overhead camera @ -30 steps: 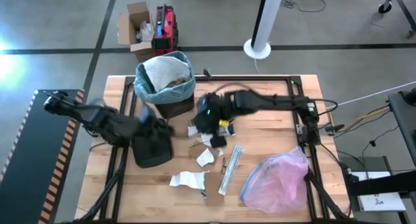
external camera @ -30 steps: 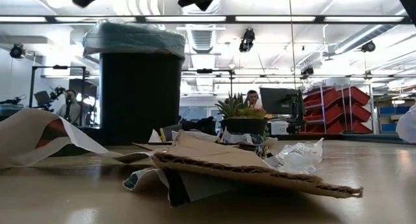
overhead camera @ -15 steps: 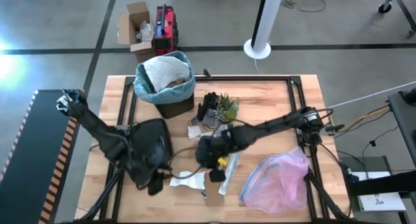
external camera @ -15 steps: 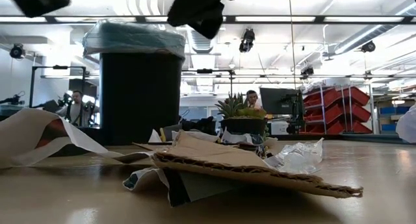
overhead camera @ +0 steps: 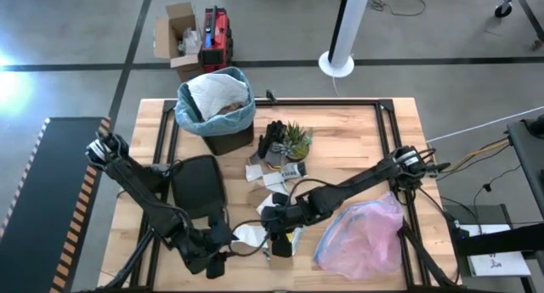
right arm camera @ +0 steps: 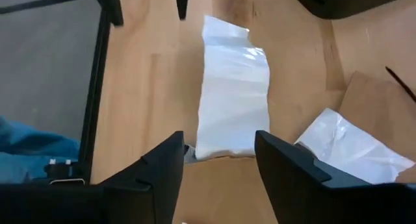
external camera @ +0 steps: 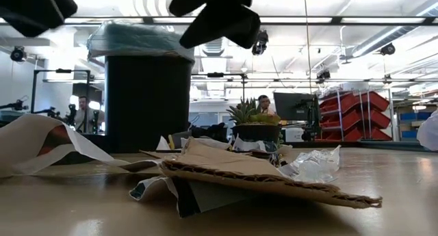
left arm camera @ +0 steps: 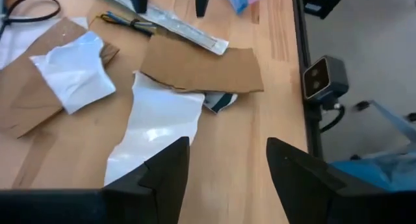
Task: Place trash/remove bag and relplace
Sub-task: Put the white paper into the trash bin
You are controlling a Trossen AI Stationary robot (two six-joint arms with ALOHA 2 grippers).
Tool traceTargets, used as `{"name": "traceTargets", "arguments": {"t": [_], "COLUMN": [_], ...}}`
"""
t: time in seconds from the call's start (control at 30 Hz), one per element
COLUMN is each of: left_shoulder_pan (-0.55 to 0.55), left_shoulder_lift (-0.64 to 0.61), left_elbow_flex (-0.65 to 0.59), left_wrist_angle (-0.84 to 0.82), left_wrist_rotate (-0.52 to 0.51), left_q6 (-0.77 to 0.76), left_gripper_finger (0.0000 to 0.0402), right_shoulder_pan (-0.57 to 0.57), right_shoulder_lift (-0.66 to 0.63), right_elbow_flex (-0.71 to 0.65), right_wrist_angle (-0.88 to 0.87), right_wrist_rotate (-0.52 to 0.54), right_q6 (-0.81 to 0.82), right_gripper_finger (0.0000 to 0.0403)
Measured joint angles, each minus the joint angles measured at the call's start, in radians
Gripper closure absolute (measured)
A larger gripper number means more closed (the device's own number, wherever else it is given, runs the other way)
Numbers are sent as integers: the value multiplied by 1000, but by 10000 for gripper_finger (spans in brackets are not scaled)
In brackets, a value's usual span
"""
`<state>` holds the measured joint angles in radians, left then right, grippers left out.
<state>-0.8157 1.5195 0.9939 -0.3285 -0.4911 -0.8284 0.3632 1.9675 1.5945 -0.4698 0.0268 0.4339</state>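
Observation:
The bin (overhead camera: 217, 106), lined with the blue-teal bag (overhead camera: 189, 115), stands at the table's far left and holds paper trash. More trash lies near the front edge: a white paper strip (left arm camera: 156, 120) (right arm camera: 234, 87), a cardboard piece (left arm camera: 201, 68) and another white sheet (left arm camera: 75, 71). My left gripper (left arm camera: 227, 175) (overhead camera: 217, 249) hovers open over the strip's near end. My right gripper (right arm camera: 218, 165) (overhead camera: 276, 229) hovers open just to its right, over the strip's other end. Neither gripper touches anything.
A black lid (overhead camera: 197, 184) lies left of centre. A potted plant (overhead camera: 291, 140) stands behind the litter. A pink plastic bag (overhead camera: 361, 233) fills the near right corner. A small camera (left arm camera: 322, 81) sits at the front edge, close to my left gripper.
Both grippers have left the bin's side and swung toward the table's near edge, coming down over the loose paper. In the low view their dark shapes hang lower than before. The litter has stayed where it was.

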Motion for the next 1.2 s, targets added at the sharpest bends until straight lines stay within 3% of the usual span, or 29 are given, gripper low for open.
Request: {"name": "traceTargets", "arguments": {"t": [0.3, 0.47, 0.77, 1.2], "left_shoulder_pan": [11, 11, 34, 40], "left_shoulder_lift": [91, 173, 263, 226], "left_elbow_flex": [-2, -2, -1, -2], "left_wrist_angle": [-132, -70, -77, -95], "left_wrist_rotate": [2, 13, -25, -61], "left_q6": [13, 60, -5, 52], "left_gripper_finger": [206, 204, 209, 226], "right_shoulder_pan": [1, 2, -3, -14], "right_shoulder_lift": [53, 103, 113, 78], "right_elbow_flex": [-4, -4, -4, -4], "right_wrist_angle": [-2, 4, -24, -191], "right_wrist_rotate": [3, 8, 2, -73], "right_q6": [1, 22, 21, -61], "right_gripper_finger": [217, 217, 217, 217]}}
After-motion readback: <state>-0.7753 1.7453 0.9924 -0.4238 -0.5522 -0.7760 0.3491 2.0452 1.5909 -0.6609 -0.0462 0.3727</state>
